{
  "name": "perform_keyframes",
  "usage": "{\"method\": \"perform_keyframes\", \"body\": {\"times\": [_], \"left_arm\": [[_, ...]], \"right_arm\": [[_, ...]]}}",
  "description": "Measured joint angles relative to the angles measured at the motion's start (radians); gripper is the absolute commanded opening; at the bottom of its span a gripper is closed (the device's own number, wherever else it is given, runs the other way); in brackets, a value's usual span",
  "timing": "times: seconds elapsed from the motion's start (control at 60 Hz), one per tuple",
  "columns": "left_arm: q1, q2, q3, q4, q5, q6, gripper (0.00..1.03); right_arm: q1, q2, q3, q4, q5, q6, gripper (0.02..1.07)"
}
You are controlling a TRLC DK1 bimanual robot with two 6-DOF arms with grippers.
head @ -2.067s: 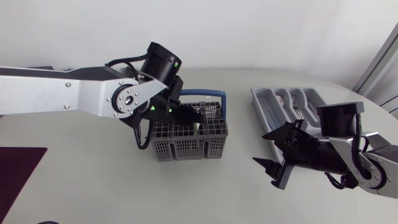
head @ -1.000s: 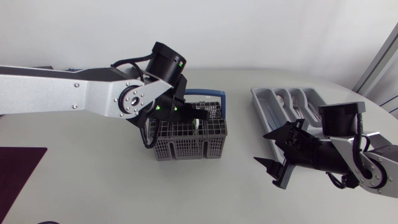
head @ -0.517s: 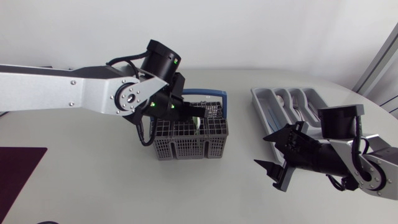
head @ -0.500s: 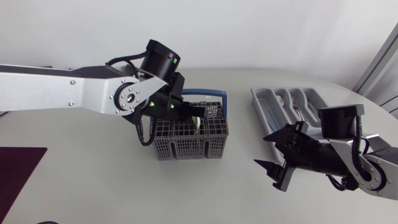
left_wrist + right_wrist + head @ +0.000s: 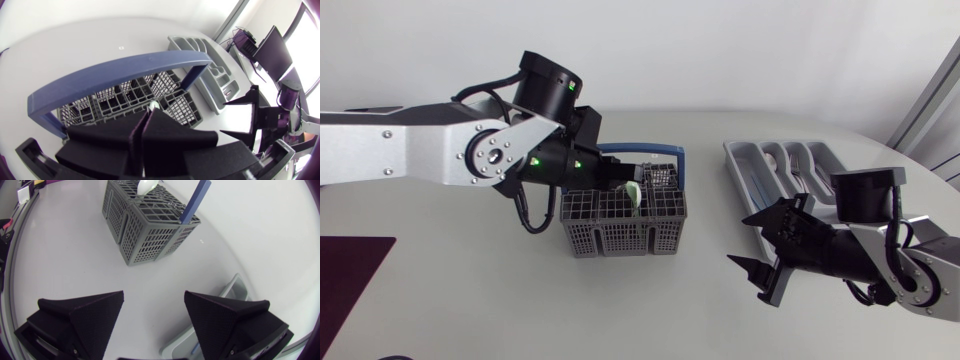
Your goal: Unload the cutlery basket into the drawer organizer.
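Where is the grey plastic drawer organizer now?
Head view: the grey plastic drawer organizer lies far right on the table, beside the right gripper, apart from the grey mesh cutlery basket.

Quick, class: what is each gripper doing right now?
Left gripper: closed on a pale spoon above the basket.
Right gripper: open, holding nothing.

The cutlery basket [image 5: 625,222] stands on the table [image 5: 470,290] at the centre of the frame, its handle [image 5: 665,152] arching over its far side. The drawer organizer [image 5: 785,165] lies at the upper right, well apart from the basket. The left gripper [image 5: 632,183] hangs over the basket's rear compartments, with a spoon [image 5: 633,193] between its fingertips. The right gripper [image 5: 738,238] sits at the lower right, just in front of the organizer and right of the basket.
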Motion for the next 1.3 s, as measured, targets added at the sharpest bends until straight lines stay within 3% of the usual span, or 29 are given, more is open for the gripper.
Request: {"method": "perform_keyframes", "body": {"times": [0.6, 1.0, 1.3], "left_arm": [[0.017, -0.156, -0.077, 0.053, 0.093, 0.000, 0.12], [0.001, -0.289, -0.080, 0.025, 0.099, 0.024, 0.12], [-0.007, -0.296, -0.044, -0.102, 0.266, 0.156, 0.12]], "right_arm": [[0.012, -0.031, 0.000, -0.001, 0.003, 0.000, 0.89], [0.013, -0.125, 0.002, -0.031, -0.021, 0.022, 0.89], [-0.025, -0.204, 0.021, -0.084, -0.165, 0.048, 0.92]]}}
